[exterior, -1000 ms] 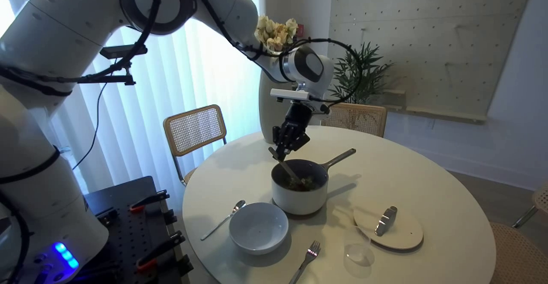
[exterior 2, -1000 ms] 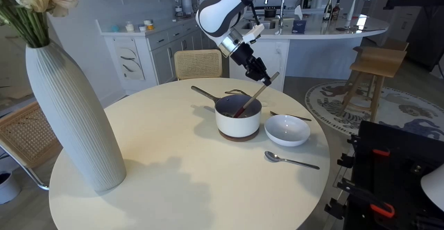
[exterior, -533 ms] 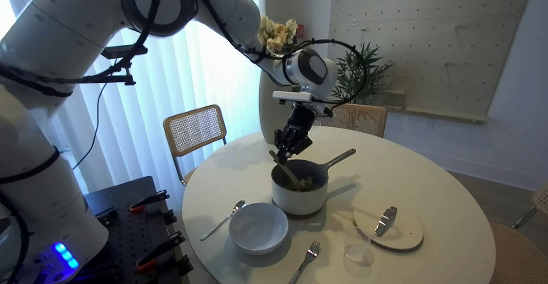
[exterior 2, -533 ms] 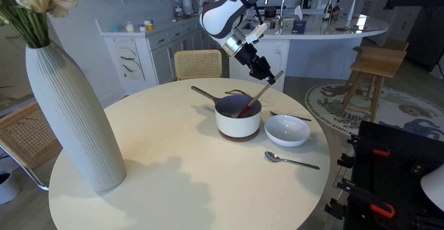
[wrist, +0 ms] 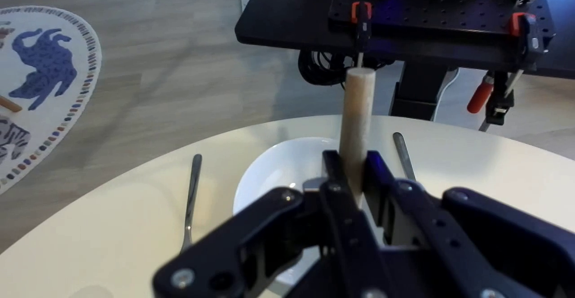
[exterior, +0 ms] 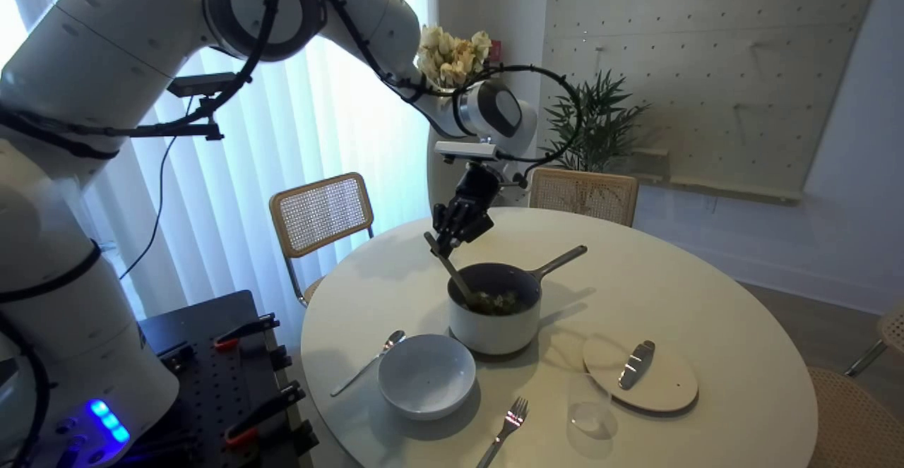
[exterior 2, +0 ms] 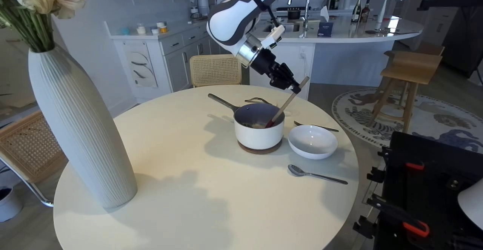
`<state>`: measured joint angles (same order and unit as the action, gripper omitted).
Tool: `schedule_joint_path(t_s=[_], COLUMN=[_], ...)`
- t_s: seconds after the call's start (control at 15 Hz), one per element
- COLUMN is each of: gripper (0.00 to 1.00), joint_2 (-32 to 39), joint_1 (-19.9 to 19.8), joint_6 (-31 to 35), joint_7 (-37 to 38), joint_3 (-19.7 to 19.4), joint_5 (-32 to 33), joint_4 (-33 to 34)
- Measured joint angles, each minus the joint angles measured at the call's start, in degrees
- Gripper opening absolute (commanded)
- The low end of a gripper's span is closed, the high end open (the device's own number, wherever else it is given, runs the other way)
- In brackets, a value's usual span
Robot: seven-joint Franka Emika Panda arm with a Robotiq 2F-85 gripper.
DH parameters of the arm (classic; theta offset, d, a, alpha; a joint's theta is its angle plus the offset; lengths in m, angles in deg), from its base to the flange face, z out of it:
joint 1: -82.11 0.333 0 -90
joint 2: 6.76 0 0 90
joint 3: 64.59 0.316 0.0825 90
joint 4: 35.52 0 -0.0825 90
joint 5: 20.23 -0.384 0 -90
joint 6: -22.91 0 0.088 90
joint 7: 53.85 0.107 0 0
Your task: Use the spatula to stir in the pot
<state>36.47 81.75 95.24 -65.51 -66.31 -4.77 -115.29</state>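
Blk two-finger gripper (wrist: 353, 163) clamped on wood-hdl red-head spatula (exterior 2: 289, 101), tilted, head in wht round gry-hdl pot (exterior 2: 259, 136), navy tissue box (exterior 2: 325, 30), print illegible.

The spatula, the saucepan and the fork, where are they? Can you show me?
Spatula (wrist: 357, 122): in the wrist view, on its pale wooden handle.
Saucepan (exterior 2: 259, 137): in an exterior view, on its white outer wall.
Fork (exterior: 502, 435): in an exterior view, on its handle, just below the head.

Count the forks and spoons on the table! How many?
2: a fork and a spoon, lying on the table with the white bowl between them. I see no others.
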Motion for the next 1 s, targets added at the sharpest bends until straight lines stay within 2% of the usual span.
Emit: schedule_joint_path(t_s=[0.6, 1.0], gripper=[0.04, 0.04], joint_2=[1.0, 2.5], joint_1=[0.1, -0.2], joint_6=[3.9, 6.0], joint_7=[6.2, 8.7], joint_3=[0.5, -1.2], joint_5=[-3.4, -3.1], joint_4=[2.2, 3.5])
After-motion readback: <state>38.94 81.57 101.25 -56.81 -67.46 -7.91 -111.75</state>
